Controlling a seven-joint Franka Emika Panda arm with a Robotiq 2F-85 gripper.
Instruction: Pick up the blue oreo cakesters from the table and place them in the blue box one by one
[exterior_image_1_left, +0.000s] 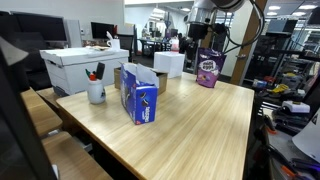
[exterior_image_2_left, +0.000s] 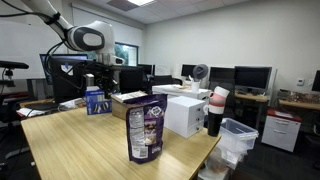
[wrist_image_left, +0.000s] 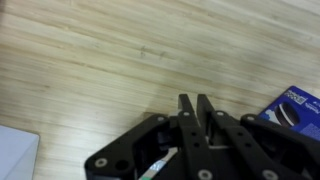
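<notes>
The blue box (exterior_image_1_left: 140, 97) stands upright near the middle of the light wood table (exterior_image_1_left: 190, 130), and it also shows in an exterior view (exterior_image_2_left: 97, 100). My gripper (exterior_image_1_left: 203, 32) hangs high above the table, also in an exterior view (exterior_image_2_left: 89, 76). In the wrist view its fingers (wrist_image_left: 194, 105) are shut over bare wood with nothing seen between the tips. A blue printed thing with a dark cookie picture (wrist_image_left: 296, 106) lies at the right edge. I cannot tell whether it is a cakester packet or the box. No loose packets show in the exterior views.
A purple standing bag (exterior_image_1_left: 207, 69) stands at one table end, seen close in an exterior view (exterior_image_2_left: 146, 128). A large white box (exterior_image_1_left: 85, 62), a white mug with pens (exterior_image_1_left: 96, 92), a brown carton (exterior_image_1_left: 124, 76) and a small white box (exterior_image_2_left: 185, 115) also occupy the table.
</notes>
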